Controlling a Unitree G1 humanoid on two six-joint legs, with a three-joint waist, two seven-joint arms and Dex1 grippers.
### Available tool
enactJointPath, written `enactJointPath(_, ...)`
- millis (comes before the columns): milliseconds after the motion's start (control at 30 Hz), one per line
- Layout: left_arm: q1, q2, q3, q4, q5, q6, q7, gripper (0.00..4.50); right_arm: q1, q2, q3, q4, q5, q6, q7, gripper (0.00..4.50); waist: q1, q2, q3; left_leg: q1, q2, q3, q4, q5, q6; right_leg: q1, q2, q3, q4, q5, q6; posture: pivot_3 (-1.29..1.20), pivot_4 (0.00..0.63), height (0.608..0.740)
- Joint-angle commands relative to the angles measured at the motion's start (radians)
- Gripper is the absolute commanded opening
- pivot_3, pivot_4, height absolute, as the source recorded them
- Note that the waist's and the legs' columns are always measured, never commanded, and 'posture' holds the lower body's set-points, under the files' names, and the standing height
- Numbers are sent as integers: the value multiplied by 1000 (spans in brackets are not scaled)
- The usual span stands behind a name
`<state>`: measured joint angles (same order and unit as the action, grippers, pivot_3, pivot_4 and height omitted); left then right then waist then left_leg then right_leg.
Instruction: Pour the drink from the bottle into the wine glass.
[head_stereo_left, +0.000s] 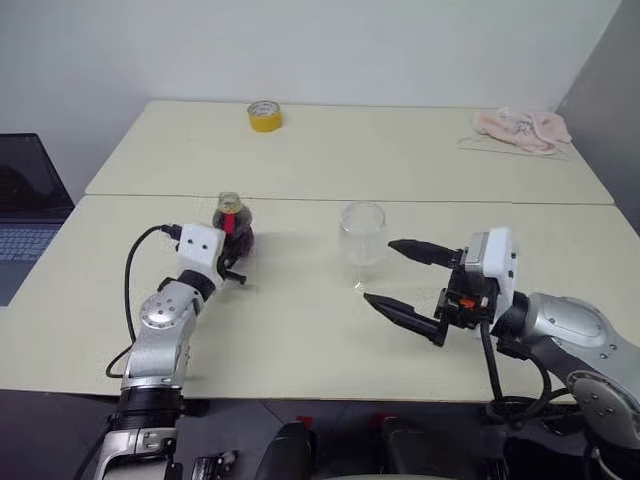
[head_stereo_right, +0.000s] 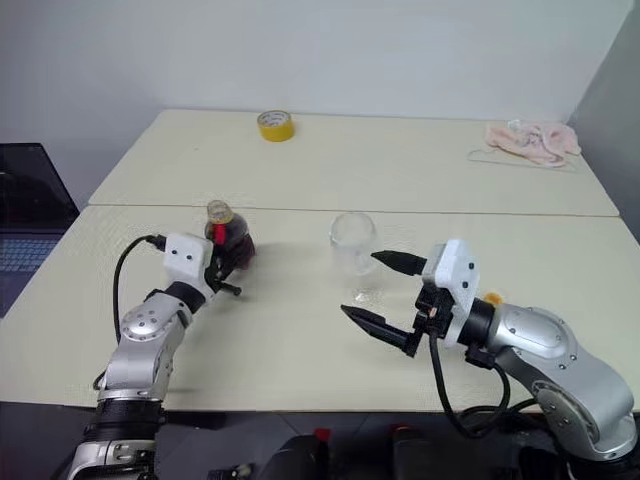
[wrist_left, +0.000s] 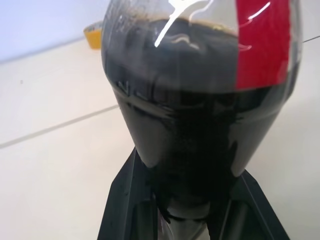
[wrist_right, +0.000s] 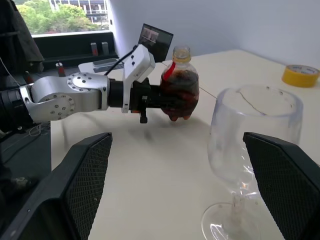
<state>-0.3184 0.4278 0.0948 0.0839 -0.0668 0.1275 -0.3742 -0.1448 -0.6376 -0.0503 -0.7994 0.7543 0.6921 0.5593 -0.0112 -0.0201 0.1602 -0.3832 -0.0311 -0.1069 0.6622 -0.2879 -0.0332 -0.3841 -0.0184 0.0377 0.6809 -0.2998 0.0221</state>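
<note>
Dark brown drink (wrist_left: 200, 130) fills the bottle (wrist_right: 181, 85), which the left pincer (head_stereo_left: 236, 252) clamps around its belly just above the pale counter (head_stereo_left: 300, 330). The empty wine glass (head_stereo_left: 361, 240) stands upright nearby, between both arms. The right pincer (head_stereo_left: 405, 282) gapes wide just beside it, holding nothing.

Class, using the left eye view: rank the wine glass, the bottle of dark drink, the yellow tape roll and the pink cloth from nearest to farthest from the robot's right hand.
1. Clear stemmed wine glass, just beyond the open right hand.
2. Squat clear plastic bottle of dark drink, across in the left hand.
3 and 4. Yellow tape roll on the far table, and crumpled pink cloth at the far right corner: too close to call.
</note>
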Motion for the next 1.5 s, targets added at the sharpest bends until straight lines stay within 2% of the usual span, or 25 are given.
enactJointPath(33, -80, 21, -42, -73, 52, -17, -1, 761, -6, -1, -37, -22, 29, 9, -32, 4500, 5, 0, 0, 0, 0, 0, 0, 0, 0, 0, 0, 0, 0, 0, 0, 0, 150, 740)
enactJointPath(400, -266, 42, -176, 4, 152, -86, -87, 746, -70, -9, -49, -30, 6, 8, -106, 4500, 5, 0, 0, 0, 0, 1, 0, 0, 0, -1, 0, 0, 0, 0, 0, 0, 150, 740)
enactJointPath(667, -374, 64, -215, 91, 195, -185, -131, 746, -84, -21, -51, -36, 14, 14, -115, 4500, 5, 0, 0, -1, 0, 1, 0, 0, 0, -1, 0, 0, 0, 0, 0, 0, 150, 740)
enactJointPath(1133, -459, 112, -271, 247, 340, -503, -108, 746, -142, 22, 32, -9, -59, 32, -188, 4500, 4, 0, 0, -1, 0, 1, 0, 0, 0, -2, 0, 0, 0, 0, 0, 0, 150, 740)
enactJointPath(1500, -517, 108, -293, 309, 417, -621, -73, 746, -137, 36, 50, -3, -78, 43, -179, 4500, 4, 0, 0, -3, -1, 1, 0, 0, 0, -3, 0, 0, 0, 0, 0, 0, 150, 740)
